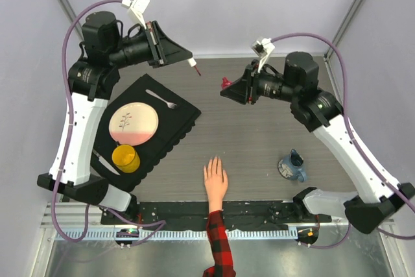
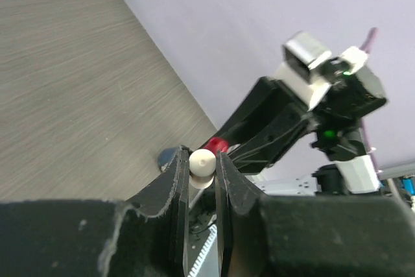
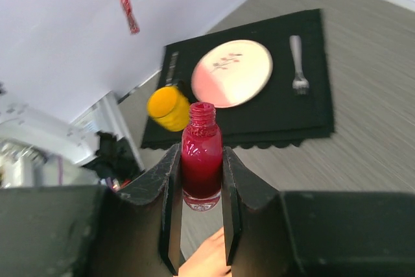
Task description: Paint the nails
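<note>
Two claws: both are held raised over the far half of the grey wood-grain worktop [image 1: 259, 135], tips turned toward each other, well apart.
Left claw [image 1: 187, 60]: it is closed narrowly on the white round-topped brush cap [image 2: 201, 163]. The thin red-wet brush wand [image 1: 195, 68] is seen sticking out past the fingers.
Right claw [image 1: 228, 86]: it is clamped on the small red glass polish bottle [image 3: 201, 160], which is held tilted with its neck uncovered.
Nails [image 1: 214, 161]: they are found at the fingertips of the pale flesh-toned hand [image 1: 215, 183], laid flat at the near middle of the worktop. The fingers point away from the arm bases and the red-and-black plaid sleeve [image 1: 219, 244] trails off the near edge. Their colour cannot be told at this size.
Step in hand: the loaded brush is judged ready to be carried down to the nails, with no nail reached yet.
Done well: the wand should be lowered slowly with its tip leading and laid lightly on one nail. It should be drawn from base to tip, with skin avoided.
Bottle: it is best held level and clear of the brush path, so nothing is spilled.
Risk: a drip could be shed over the worktop on the long descent.
Left side: a black scalloped placemat [image 1: 176, 113] with a pink-and-white plate [image 1: 133, 124], a fork [image 1: 162, 100] and a yellow cup [image 1: 125, 158] should be left untouched.
</note>
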Tool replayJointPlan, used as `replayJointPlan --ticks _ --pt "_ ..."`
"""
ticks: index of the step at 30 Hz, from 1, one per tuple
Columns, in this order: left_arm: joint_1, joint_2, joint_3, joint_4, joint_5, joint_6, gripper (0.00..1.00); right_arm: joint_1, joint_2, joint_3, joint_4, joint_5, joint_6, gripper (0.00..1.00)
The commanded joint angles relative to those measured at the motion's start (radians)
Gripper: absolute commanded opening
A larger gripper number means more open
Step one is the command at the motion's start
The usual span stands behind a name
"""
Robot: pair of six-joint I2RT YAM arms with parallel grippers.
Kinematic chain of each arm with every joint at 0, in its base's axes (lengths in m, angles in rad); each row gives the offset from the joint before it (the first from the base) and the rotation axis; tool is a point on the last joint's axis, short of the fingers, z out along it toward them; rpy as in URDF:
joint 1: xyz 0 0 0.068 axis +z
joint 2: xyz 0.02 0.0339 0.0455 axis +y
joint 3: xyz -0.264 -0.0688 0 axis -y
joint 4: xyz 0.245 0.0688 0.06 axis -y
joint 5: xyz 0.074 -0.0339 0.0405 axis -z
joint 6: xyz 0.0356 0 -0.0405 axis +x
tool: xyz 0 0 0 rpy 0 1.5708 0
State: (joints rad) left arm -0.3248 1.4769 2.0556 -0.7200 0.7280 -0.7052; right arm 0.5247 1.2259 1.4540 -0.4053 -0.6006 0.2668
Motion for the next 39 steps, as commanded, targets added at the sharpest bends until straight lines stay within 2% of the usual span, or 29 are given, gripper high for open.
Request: replayJointPlan --ticks 1,3,4,5,6,8,9,12,15,19,25,32,39 --pt "-0.003 -0.085 -0.152 0.054 -0.045 0.107 0.00 0.005 -0.121 -0.076 0.028 0.345 0.043 0.01" --pt "-0.060 -0.107 -0.231 0.016 -0.085 0.163 0.00 0.005 -0.172 -0.101 0.022 0.402 0.051 0.01" --pt "-0.094 -0.121 -0.271 0.019 -0.155 0.230 0.00 0.005 -0.187 -0.104 0.017 0.438 0.055 0.01" --pt "-0.162 -0.168 -0.322 0.036 -0.188 0.252 0.00 0.005 -0.200 -0.104 0.005 0.453 0.066 0.01" --pt "-0.186 -0.193 -0.442 0.113 -0.208 0.260 0.00 0.005 -0.216 -0.103 -0.003 0.466 0.071 0.01" --pt "-0.200 -0.277 -0.579 0.233 -0.196 0.201 0.00 0.003 -0.227 -0.100 -0.016 0.473 0.081 0.01" --pt "-0.200 -0.303 -0.707 0.357 -0.191 0.184 0.00 0.003 -0.235 -0.095 -0.029 0.470 0.087 0.01" --pt "-0.200 -0.339 -0.852 0.474 -0.145 0.171 0.00 0.005 -0.238 -0.083 -0.075 0.447 0.071 0.01" --pt "-0.200 -0.314 -0.905 0.490 -0.086 0.249 0.00 0.005 -0.247 -0.070 -0.098 0.440 0.034 0.01" --pt "-0.203 -0.229 -0.902 0.519 0.017 0.268 0.00 0.005 -0.249 -0.055 -0.104 0.441 0.020 0.01" --pt "-0.212 -0.139 -0.979 0.582 0.089 0.331 0.00 0.003 -0.237 -0.070 -0.075 0.437 0.020 0.01" --pt "-0.215 -0.015 -0.980 0.550 0.137 0.475 0.00 -0.015 -0.168 -0.027 -0.070 0.452 0.034 0.01" --pt "-0.217 0.059 -1.048 0.612 0.110 0.521 0.00 -0.034 -0.103 0.034 -0.104 0.421 0.029 0.01"
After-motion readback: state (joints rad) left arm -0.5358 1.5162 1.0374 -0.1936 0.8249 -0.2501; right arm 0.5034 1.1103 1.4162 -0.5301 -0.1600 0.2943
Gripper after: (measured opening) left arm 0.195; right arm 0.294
